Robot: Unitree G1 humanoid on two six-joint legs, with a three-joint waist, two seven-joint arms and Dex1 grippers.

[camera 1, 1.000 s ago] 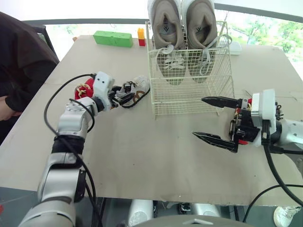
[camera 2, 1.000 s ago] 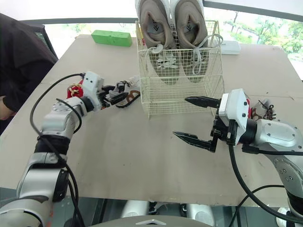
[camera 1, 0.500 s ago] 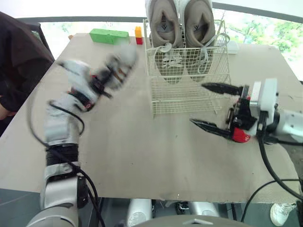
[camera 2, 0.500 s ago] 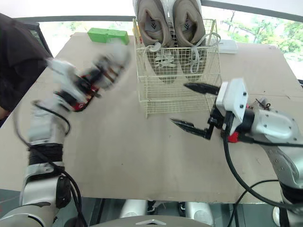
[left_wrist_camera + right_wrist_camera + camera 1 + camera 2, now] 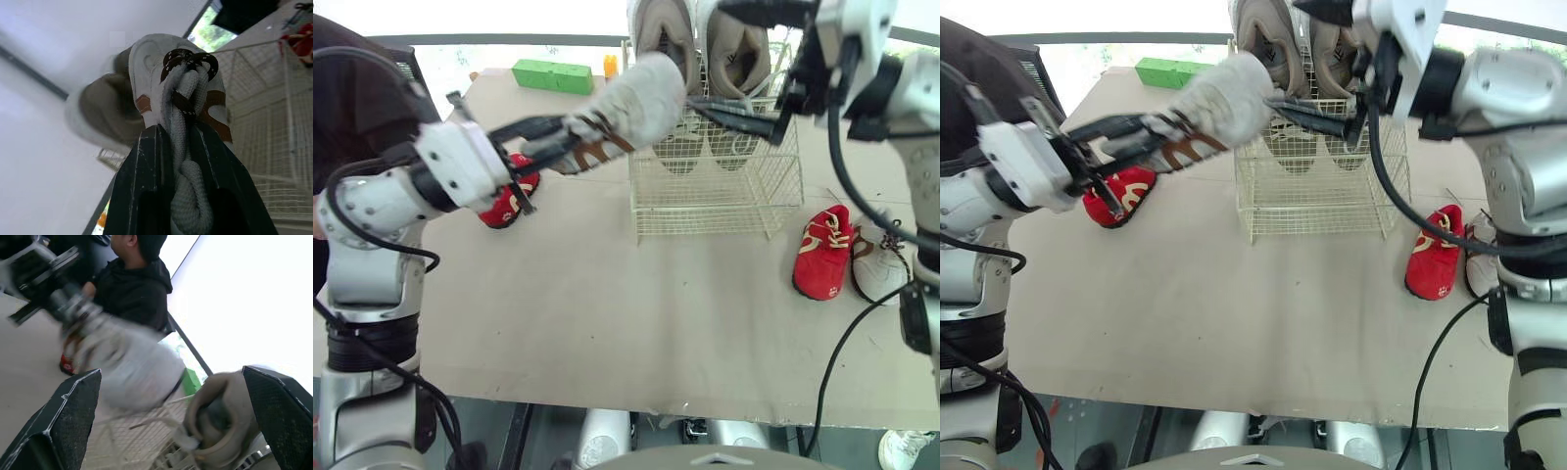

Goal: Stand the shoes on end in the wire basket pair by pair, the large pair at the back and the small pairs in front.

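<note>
Both arms have gone up since a second ago. The left gripper (image 5: 176,130) has lifted the white shoe (image 5: 631,98) off the table (image 5: 607,323), and the right gripper (image 5: 171,374) has risen from beside the basket to above it.

The left jaws are clamped on the white shoe's knit collar. We see it in the air at the basket's upper front-left corner, toe toward the basket, not yet inside. The right jaws are spread wide and hold nothing, the lower finger lying across the basket's top edge.

The table is a plain tan board. The large pair (image 5: 749,54) stands on end at the back of the basket. The left red shoe (image 5: 509,201) lies on the board by the left arm. The right red shoe (image 5: 822,250) lies right of the basket with a second white shoe (image 5: 881,269) just beside it. A green block (image 5: 551,75) and an orange block (image 5: 610,66) sit at the far edge. Bright windows with greenery run behind, and a person (image 5: 132,284) in black is at the table's left side.

The held shoe is motion-blurred, so we cannot tell whether it touches the wire or the right finger. The large pair's heels are cut off at the top. The left arm covers part of the left red shoe, and a cable crosses the second white shoe.
</note>
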